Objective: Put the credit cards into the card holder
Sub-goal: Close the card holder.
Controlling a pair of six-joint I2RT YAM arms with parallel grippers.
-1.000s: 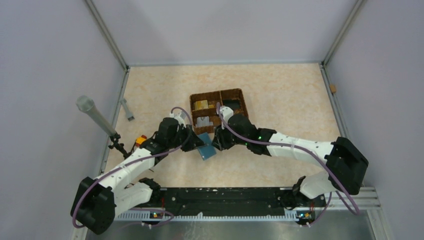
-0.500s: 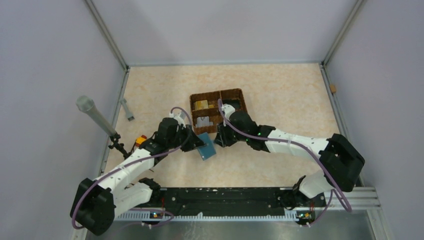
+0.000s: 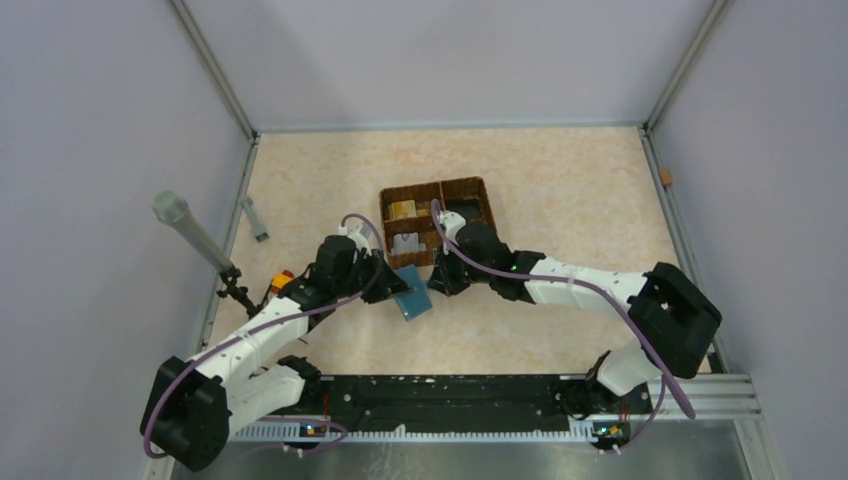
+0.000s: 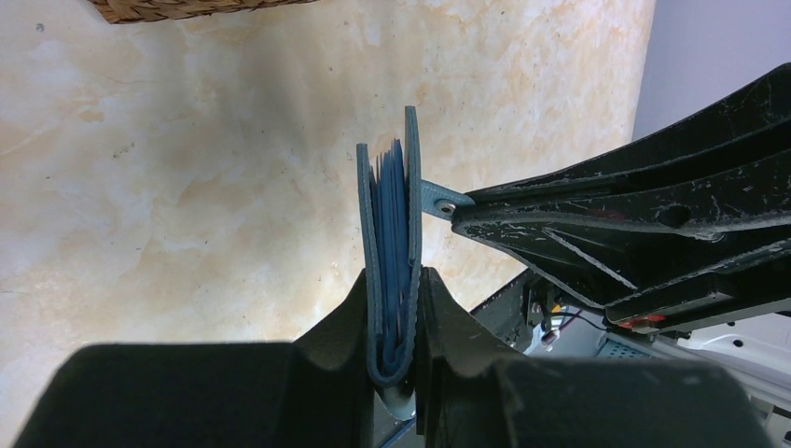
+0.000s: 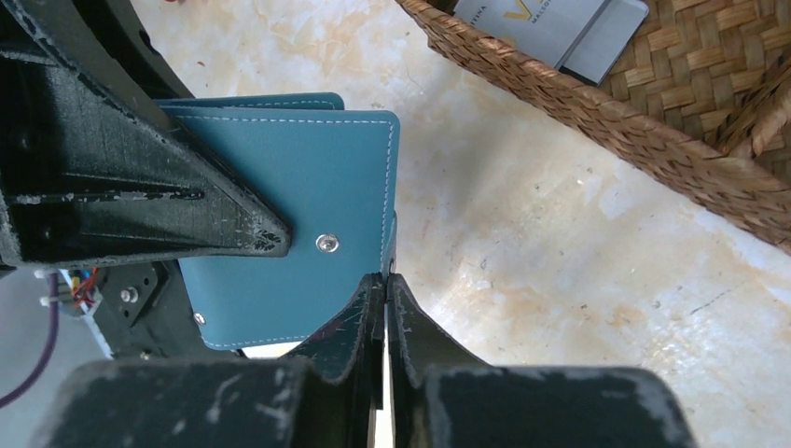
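Inside the wicker basket [image 3: 490, 212] lie credit cards [image 3: 404, 210].

Matt teal leather-look card holder [image 5: 289, 205], fine grain, pale stitched edging; inner leaves smooth blue. On its face, shiny metal stud [image 5: 326, 243]. Beside it, rough woven brown wicker basket [image 5: 597, 121]; inside basket, smooth printed grey-white credit card [image 5: 560, 28]. Under all, tabletop [image 5: 560, 280]: beige marbled, smooth, faint sheen. Both right gripper fingers [image 5: 415, 327] and left gripper fingers [image 4: 340, 327]: black plastic, matt, scuffed.

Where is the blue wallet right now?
In the top view the card holder is mid-table, just in front of the wicker basket, pinched in the left arm's jaws.
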